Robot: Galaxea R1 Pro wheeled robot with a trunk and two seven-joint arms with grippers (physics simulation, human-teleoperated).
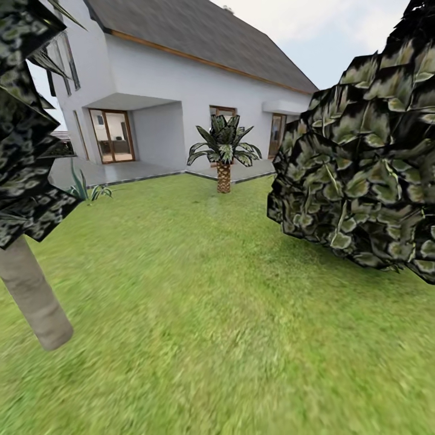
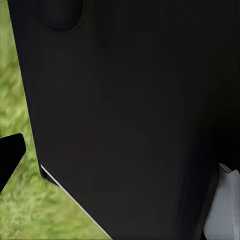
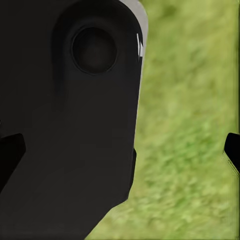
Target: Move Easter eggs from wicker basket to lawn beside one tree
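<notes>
Where my head view faces the white house (image 1: 181, 78), the lawn (image 1: 199, 314) holds a palm (image 1: 224, 151); I cannot tell either pincer's opening.

Broad matte black robot body panel (image 2: 135, 115) close up, blurred mottled green lawn (image 2: 30, 210) beside it, one black finger (image 2: 10, 155) at the frame's edge

Head camera looks across the lawn (image 1: 199, 314) toward the house (image 1: 181, 90); both wrist cameras face nearby grass.
</notes>
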